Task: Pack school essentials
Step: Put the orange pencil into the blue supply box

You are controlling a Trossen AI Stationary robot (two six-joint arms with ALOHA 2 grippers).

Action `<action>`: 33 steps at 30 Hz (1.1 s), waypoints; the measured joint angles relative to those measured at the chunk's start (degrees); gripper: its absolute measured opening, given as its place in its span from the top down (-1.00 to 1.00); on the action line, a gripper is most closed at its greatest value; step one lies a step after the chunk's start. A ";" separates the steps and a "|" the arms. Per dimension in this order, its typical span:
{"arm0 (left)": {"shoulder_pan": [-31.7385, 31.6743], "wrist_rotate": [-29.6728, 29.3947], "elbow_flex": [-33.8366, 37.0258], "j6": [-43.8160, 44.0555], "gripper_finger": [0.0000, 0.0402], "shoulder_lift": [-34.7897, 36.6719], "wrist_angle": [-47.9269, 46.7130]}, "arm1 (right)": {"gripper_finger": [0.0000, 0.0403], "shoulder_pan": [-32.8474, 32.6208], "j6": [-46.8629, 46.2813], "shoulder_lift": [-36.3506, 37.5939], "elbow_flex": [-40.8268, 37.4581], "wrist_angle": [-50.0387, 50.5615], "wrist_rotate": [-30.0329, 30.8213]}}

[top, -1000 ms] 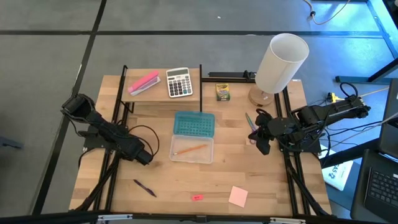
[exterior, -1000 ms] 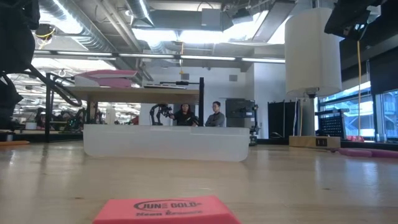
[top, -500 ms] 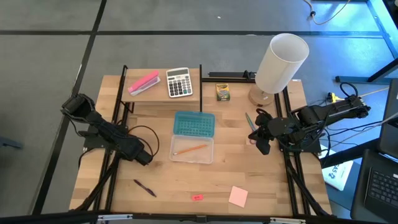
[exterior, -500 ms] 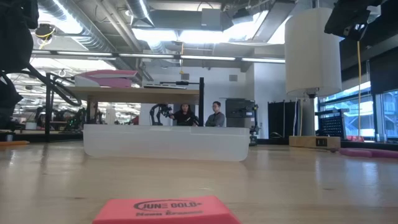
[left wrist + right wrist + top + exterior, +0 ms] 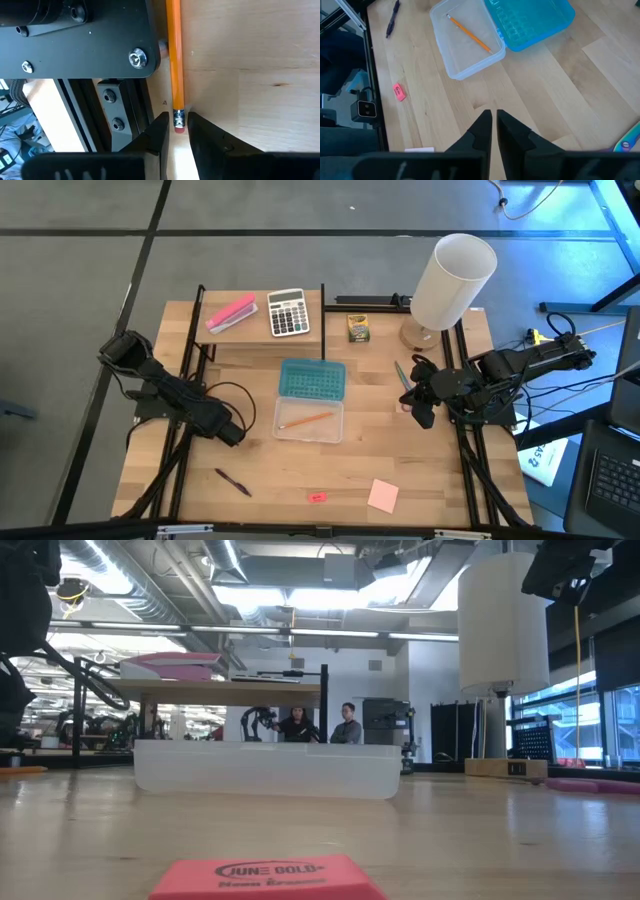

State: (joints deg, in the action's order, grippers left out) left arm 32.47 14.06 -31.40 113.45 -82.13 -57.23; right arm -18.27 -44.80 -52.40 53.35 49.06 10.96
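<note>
My left gripper (image 5: pixel 232 435) is low at the table's left side, part open around an orange pencil (image 5: pixel 174 60). Another orange pencil (image 5: pixel 306 420) lies in the clear box (image 5: pixel 309 432), whose teal lid (image 5: pixel 311 380) is open behind it. My right gripper (image 5: pixel 422 416) is shut and hovers right of the box, beside the purple-handled scissors (image 5: pixel 403 376). The dark pen (image 5: pixel 232 480), pink eraser (image 5: pixel 317 497) and pink sticky-note pad (image 5: pixel 383 495) lie flat near the near edge. The crayon box (image 5: pixel 357 328) lies at the far side. My left gripper has the pencil's eraser end (image 5: pixel 178 119) between its two fingers, not yet pinched. The pencil runs straight on from the fingers, in line with them. Its shaft lies on the table alongside the dark frame.
A shelf at the far left carries the calculator (image 5: pixel 288 312) and the pink stapler (image 5: pixel 230 313). A white lamp (image 5: pixel 452 280) stands at the far right. Dark frame rails (image 5: pixel 190 370) run along both table sides. People sit in the room behind.
</note>
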 joint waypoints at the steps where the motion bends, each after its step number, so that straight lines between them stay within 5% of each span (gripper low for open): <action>1: 0.00 -0.02 0.00 0.00 0.67 0.00 0.00 | 0.85 0.00 0.00 0.00 -0.01 0.00 0.01; 14: -0.04 0.33 0.02 0.00 0.68 -0.02 0.29 | 0.85 -0.01 -0.04 0.00 -0.01 0.00 -0.03; 25: -0.04 0.39 0.04 0.00 0.95 -0.02 1.03 | 0.85 -0.01 0.00 0.00 -0.01 0.02 -0.03; 33: -0.04 1.04 0.03 -0.02 0.96 0.00 1.18 | 0.85 -0.01 0.02 0.00 0.01 0.01 -0.05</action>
State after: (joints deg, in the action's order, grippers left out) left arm 32.42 15.10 -31.37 113.43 -82.13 -56.05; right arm -18.28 -44.77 -52.40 53.36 49.06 10.92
